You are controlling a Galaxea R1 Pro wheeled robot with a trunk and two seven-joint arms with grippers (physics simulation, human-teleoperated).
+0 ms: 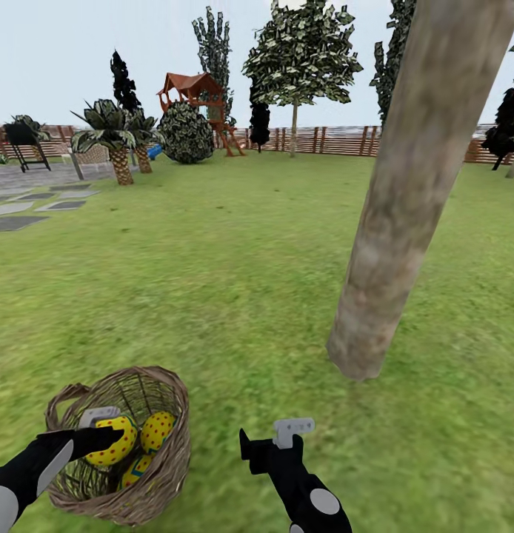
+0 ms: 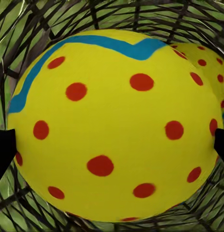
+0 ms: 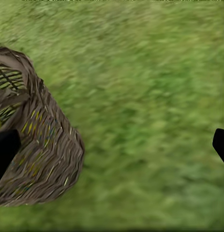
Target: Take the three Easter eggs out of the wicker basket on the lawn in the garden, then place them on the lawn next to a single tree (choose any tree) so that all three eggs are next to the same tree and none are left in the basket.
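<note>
wicker basket (image 1: 149, 481) half hides two eggs (third (image 1: 112, 440) clasped by left pincer (image 1: 101, 433)); right pincer (image 1: 275, 444) spread wide.

My left gripper (image 1: 101, 437) sits inside the wicker basket (image 1: 168, 459), its woven wall ringing me and 3 Easter eggs (image 1: 138, 440) crowding the space. Open lawn (image 1: 235, 296) lies between basket and tree (image 1: 398, 244); my right gripper (image 1: 268, 437) hovers there, jaws spread, with nothing but the trunk ahead.
</note>
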